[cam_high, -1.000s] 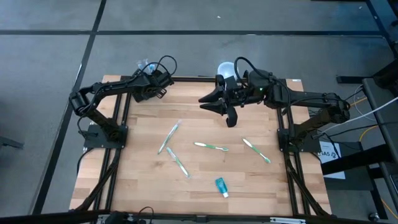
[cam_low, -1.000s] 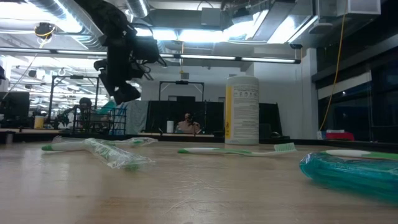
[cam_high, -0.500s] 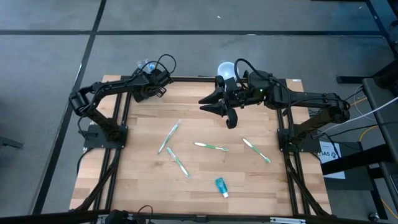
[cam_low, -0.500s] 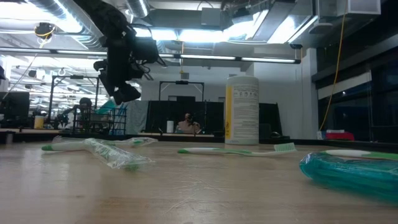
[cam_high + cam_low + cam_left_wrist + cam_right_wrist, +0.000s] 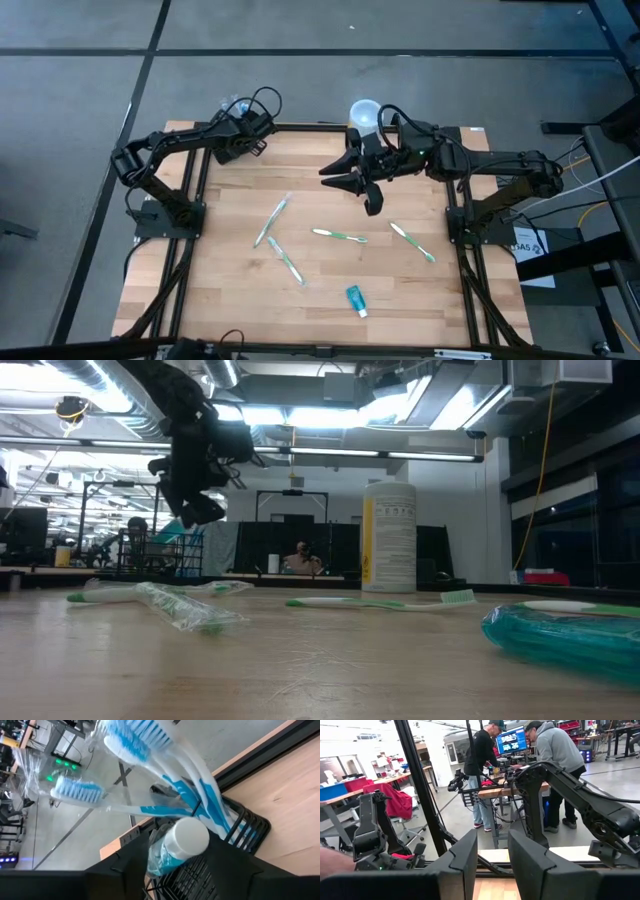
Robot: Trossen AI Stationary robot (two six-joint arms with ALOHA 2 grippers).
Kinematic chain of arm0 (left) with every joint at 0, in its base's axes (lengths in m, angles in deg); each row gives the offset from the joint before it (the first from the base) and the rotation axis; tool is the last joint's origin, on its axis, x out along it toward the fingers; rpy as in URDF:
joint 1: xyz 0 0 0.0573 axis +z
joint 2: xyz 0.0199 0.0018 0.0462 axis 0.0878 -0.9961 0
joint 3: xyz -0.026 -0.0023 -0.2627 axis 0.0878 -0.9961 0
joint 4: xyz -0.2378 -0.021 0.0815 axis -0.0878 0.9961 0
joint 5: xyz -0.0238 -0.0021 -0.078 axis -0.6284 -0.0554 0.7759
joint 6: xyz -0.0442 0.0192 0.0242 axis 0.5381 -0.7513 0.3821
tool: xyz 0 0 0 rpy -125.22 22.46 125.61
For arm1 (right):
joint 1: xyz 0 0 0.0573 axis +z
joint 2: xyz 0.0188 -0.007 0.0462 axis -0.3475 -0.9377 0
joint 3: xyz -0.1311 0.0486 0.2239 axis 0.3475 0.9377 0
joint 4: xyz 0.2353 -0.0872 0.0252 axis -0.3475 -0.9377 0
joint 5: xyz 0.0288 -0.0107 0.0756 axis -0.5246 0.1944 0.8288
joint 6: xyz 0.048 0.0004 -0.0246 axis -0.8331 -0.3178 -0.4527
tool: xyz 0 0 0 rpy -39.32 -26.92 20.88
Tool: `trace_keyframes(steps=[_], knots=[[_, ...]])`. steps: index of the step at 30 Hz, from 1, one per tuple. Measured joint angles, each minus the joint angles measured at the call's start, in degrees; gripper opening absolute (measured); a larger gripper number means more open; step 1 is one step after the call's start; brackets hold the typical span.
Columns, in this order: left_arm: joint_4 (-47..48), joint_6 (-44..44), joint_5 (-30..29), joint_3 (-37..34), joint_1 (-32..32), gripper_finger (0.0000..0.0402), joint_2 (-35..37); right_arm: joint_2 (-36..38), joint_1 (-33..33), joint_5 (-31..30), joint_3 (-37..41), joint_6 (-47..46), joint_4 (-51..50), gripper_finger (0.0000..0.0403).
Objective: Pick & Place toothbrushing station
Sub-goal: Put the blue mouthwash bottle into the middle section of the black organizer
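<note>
Just beyond left gripper [image 5: 244, 124] stands the toothbrushing station [image 5: 246, 828].

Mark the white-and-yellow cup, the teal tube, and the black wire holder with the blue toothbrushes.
White-and-yellow cup [image 5: 390, 536], low view, its side wall.
Teal tube [image 5: 354, 296], high view, its body.
Black wire holder [image 5: 246, 830], left wrist view, its wire side.
Blue toothbrushes [image 5: 145, 735], left wrist view, one bristle head.

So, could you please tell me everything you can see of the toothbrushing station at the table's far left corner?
The toothbrushing station is a small black holder of thin wire bars, standing at the wooden table's far left corner. It holds plastic-wrapped blue-and-white toothbrushes, bristles up and leaning, plus a teal tube with a white cap. The left gripper sits right at it; whether the fingers touch it, I cannot tell.
</note>
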State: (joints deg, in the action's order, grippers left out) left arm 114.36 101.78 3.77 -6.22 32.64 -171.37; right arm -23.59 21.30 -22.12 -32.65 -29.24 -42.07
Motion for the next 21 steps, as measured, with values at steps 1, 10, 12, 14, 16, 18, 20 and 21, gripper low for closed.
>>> trace_keyframes(steps=[1,10,12,14,16,18,20,21], knots=[[0.5,0.5,0.0,0.0,-0.1,0.0173,0.0,0.0,0.1,-0.3,0.0,0.0,0.0,0.011],[3.7,3.3,-1.7,0.0,-2.4,0.0084,0.4,0.0,0.5,-1.0,0.0,-1.0,0.0,0.011],[4.9,4.2,-1.9,0.2,-3.0,0.0075,0.9,0.0,0.6,-1.3,0.0,-1.0,0.0,0.011],[5.6,4.3,-1.9,0.7,-3.5,0.007,1.5,0.0,0.6,-1.5,0.0,-1.3,0.0,0.011],[6.8,4.8,-2.0,1.3,-3.8,0.0069,2.8,0.0,0.6,-1.5,0.0,-1.5,0.4,0.011],[7.9,5.6,-2.1,1.8,-3.9,0.0066,4.2,0.0,0.6,-1.5,0.0,-1.9,0.8,0.011],[9.2,6.8,-2.2,1.9,-3.9,0.0061,5.8,0.0,0.6,-1.5,0.0,-2.6,1.4,0.011],[9.3,7.3,-2.2,2.0,-3.9,0.0058,6.7,0.0,0.6,-1.5,0.0,-2.8,1.7,0.011]])
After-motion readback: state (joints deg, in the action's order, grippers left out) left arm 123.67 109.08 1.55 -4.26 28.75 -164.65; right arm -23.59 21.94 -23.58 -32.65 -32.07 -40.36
